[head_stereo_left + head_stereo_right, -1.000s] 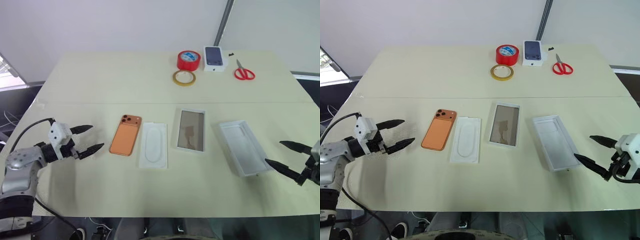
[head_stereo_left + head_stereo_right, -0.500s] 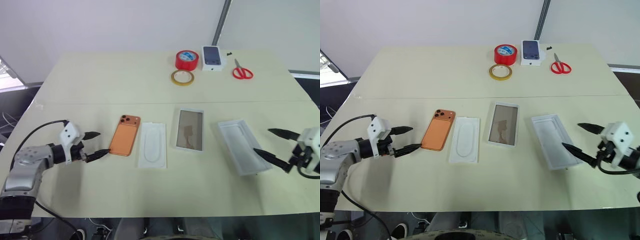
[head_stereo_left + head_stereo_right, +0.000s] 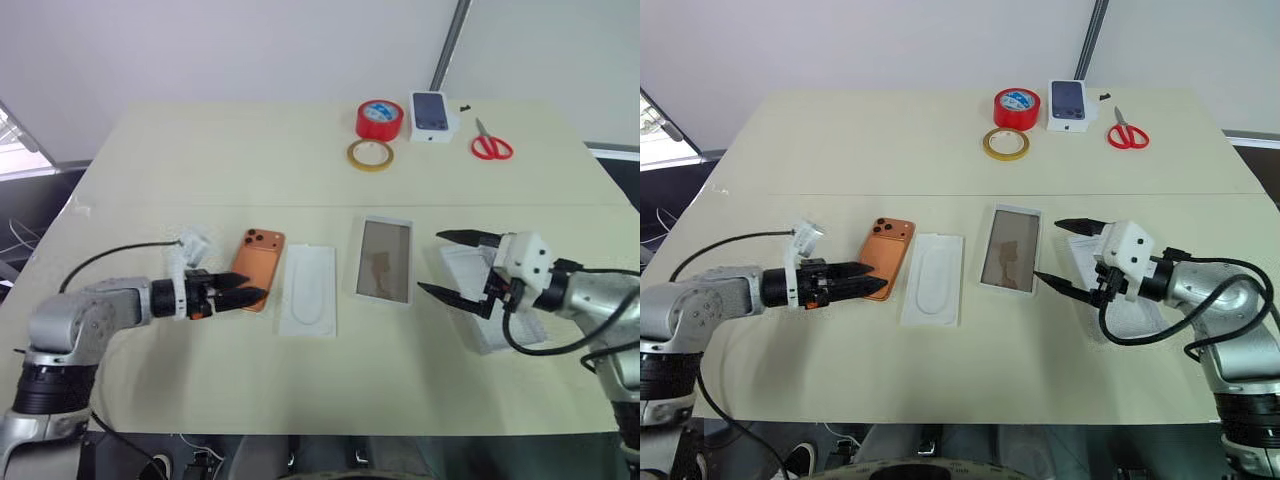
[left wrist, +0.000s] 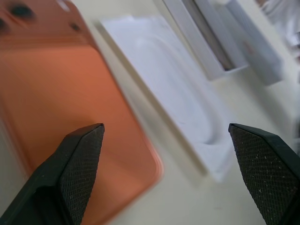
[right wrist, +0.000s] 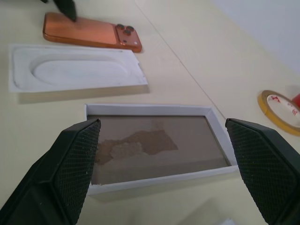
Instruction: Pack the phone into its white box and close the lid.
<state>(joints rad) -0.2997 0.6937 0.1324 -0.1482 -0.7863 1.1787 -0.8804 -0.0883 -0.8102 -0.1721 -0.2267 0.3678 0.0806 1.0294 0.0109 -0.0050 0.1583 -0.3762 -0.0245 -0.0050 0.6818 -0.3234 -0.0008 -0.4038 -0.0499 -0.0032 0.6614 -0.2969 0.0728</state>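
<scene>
step in hand: the reach; nothing is packed yet, and both arms hang over the table point(image 3: 200, 170) with nothing held
phone point(image 3: 257, 269): lies camera side up, left of the flat white card point(image 3: 308, 291), well apart from the white box point(image 3: 385, 261)
left gripper point(image 3: 240, 294): fingers spread and empty, tips over the near half of the phone; whether they touch it I cannot tell
left wrist view: the phone's orange back point(image 4: 70, 112) sits between the two fingers point(image 4: 75, 168), the card just beyond
white box: open, floor bare, between the card and the lid point(image 3: 488, 300)
right gripper point(image 3: 1068, 254): fingers released wide, empty, hovering between the box and the lid, pointed at the box
lid: lies hollow side up, to the right of the box, partly behind the right gripper
far end of table: red tape roll point(image 3: 379, 119), yellow tape ring point(image 3: 369, 155), small box with a phone picture point(image 3: 432, 113), scissors point(image 3: 490, 146), all well apart from the work
next move, as I judge: the left fingers close on the phone's long edges, lift it past the card and lay it flat in the box; a slim phone lying flat gives little to grip, so a slip is the risk
</scene>
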